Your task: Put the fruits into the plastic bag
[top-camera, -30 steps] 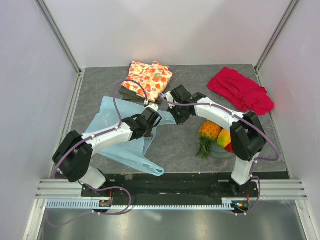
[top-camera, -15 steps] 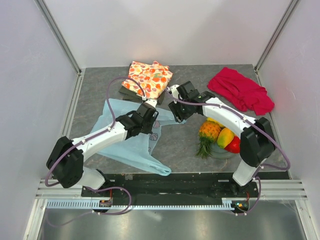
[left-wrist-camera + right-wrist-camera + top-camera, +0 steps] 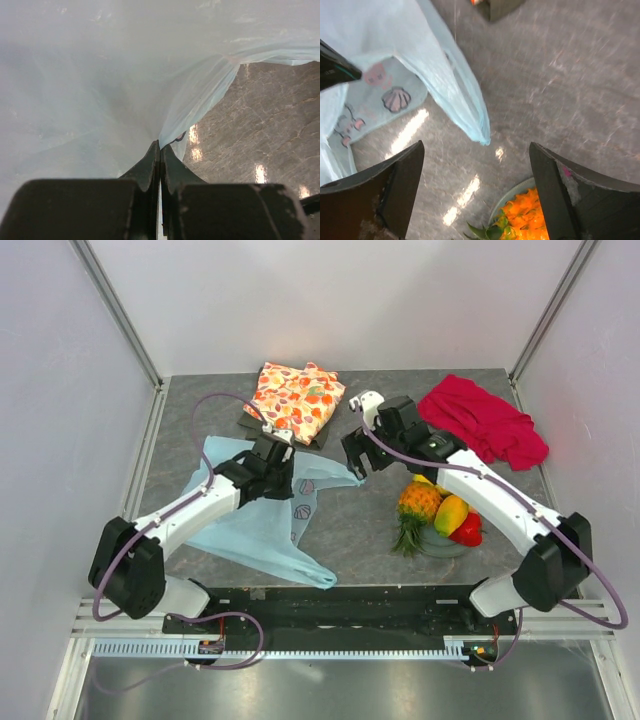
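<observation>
Left gripper (image 3: 160, 146) pinched shut on bag (image 3: 245, 525) edge, right gripper (image 3: 476, 150) spread empty just right of the bag; fruits (image 3: 440, 512) sit unbagged on plate (image 3: 432, 548) further right, so bag-opening step, next right should fetch one fruit.

My left arm (image 3: 195, 512) rises from its base at the near left, elbow folded low and out to the left, forearm stretched up and to the right toward the middle. At its end my left tool (image 3: 160, 150) has its jaws pressed flat together, only a hairline seam between them, pinching a fold of the plastic bag (image 3: 100, 75). My right arm (image 3: 500, 502) swings its elbow far out to the right, then runs a long forearm up and to the left. My right tool (image 3: 476, 150) tips downward, its two dark fingers (image 3: 395, 190) spread wide and gripping nothing. The two tools sit near each other at mid-scene, not touching.
</observation>
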Action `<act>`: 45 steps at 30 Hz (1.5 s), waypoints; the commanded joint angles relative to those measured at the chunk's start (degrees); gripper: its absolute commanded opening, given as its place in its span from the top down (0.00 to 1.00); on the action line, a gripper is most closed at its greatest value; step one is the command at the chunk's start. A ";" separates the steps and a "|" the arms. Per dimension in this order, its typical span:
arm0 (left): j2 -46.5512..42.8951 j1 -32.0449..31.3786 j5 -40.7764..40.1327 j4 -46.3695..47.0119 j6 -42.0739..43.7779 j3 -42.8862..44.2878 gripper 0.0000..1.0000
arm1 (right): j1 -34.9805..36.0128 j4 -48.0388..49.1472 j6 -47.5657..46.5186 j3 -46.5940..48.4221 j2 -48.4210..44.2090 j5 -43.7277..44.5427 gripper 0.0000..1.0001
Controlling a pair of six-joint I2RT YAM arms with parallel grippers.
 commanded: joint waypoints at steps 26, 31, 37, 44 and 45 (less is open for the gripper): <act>-8.90 6.10 11.30 1.38 -3.25 4.59 0.98 | -29.10 -23.24 33.57 -6.26 -16.57 22.99 0.13; -9.07 6.18 11.65 2.00 -3.69 4.42 0.98 | -35.17 -24.83 32.42 -9.17 -16.66 19.20 0.14; -8.90 6.19 12.09 2.52 -4.22 4.24 0.98 | -38.70 -22.82 33.12 -15.75 -16.74 13.22 0.17; -8.99 6.27 12.45 2.44 -4.39 3.71 0.98 | -38.79 -19.82 36.19 -19.19 -18.85 7.16 0.17; -9.07 6.27 12.45 2.52 -4.48 3.62 0.98 | -38.79 -19.65 36.37 -19.37 -19.03 6.80 0.17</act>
